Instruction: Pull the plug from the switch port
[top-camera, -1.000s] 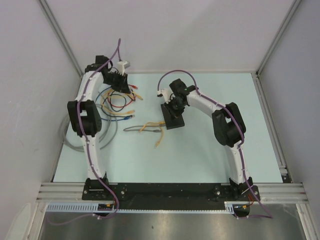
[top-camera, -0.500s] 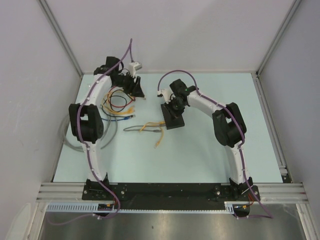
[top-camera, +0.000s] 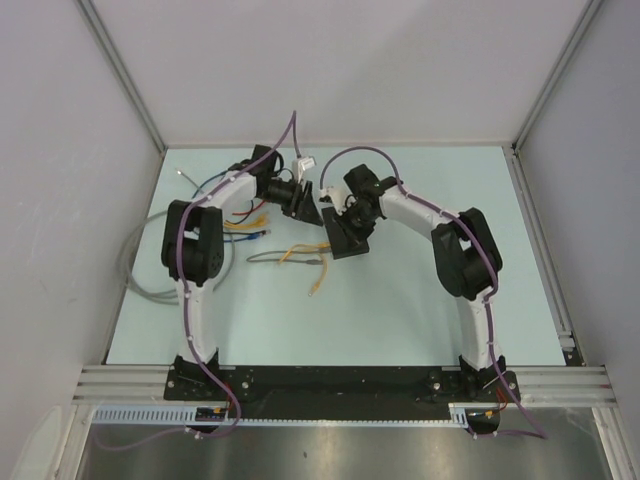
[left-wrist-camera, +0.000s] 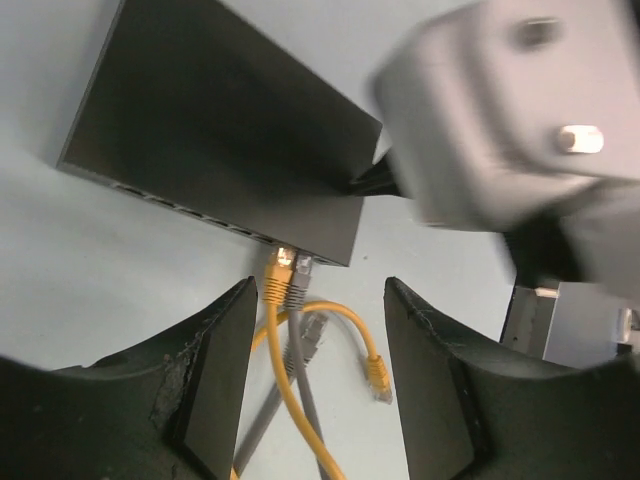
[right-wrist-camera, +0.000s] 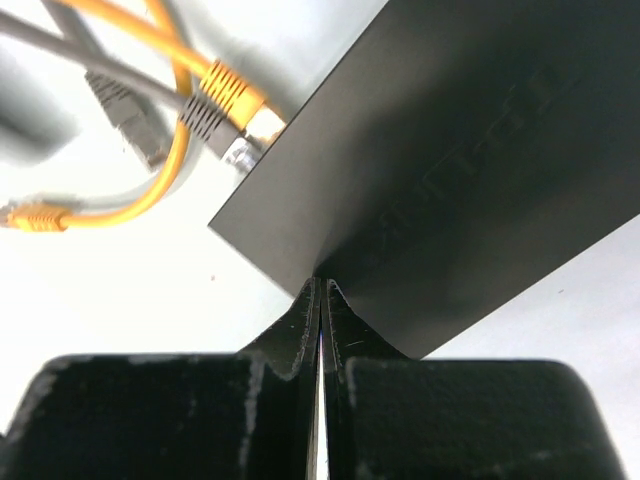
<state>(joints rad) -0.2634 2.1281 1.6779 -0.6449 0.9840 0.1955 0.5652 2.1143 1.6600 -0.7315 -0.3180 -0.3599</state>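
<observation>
I find the switch (top-camera: 347, 240) lying flat near the middle of the table (top-camera: 420, 300), its port edge turned toward the left arm's side, with open tabletop to its right and toward the arm bases. The right gripper (right-wrist-camera: 320, 300) is closed with nothing between its fingers, tips meeting at the switch's near edge. The left gripper (left-wrist-camera: 318, 300) stands parted and unloaded, facing the port edge. At the corner end of the port row I count two seated plugs: one yellow plug (left-wrist-camera: 277, 272), one grey plug (left-wrist-camera: 300, 282). Just beside them are two unplugged ends, one loose yellow end (left-wrist-camera: 377, 372) and one loose grey end (left-wrist-camera: 315, 330). One cable tangle (top-camera: 245, 222) lies toward the table's left edge
</observation>
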